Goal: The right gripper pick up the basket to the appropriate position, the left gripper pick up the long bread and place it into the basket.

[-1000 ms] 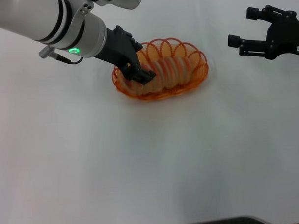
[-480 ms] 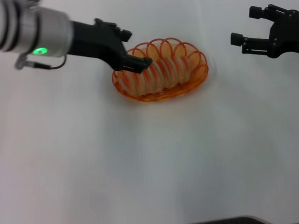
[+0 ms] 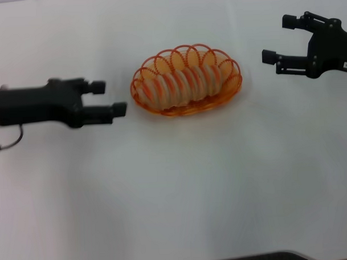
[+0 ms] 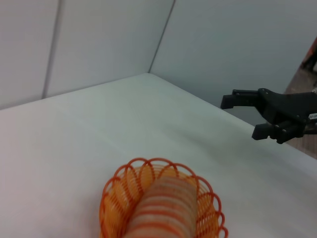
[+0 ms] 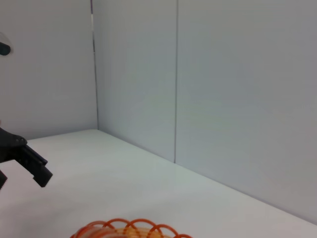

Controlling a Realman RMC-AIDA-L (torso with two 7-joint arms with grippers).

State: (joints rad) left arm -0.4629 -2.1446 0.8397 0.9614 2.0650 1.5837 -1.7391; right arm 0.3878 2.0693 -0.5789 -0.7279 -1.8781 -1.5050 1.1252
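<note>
On a plain white table [image 3: 181, 187], the left claw [image 3: 109, 98] hangs spread and empty just beside the basket [image 3: 186, 79] cradling the long bread [image 3: 183, 84]; farther off, the right claw [image 3: 281, 40] gapes empty.

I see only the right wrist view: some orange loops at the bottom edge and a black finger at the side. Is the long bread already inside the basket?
Observer: Yes. In the head view the long bread lies inside the basket.
Operator: Is the left gripper holding it?
Observer: No. The left gripper is open, beside the basket and apart from it.
Operator: And my right gripper?
Observer: The right gripper is open, on the basket's other side, touching nothing.
</note>
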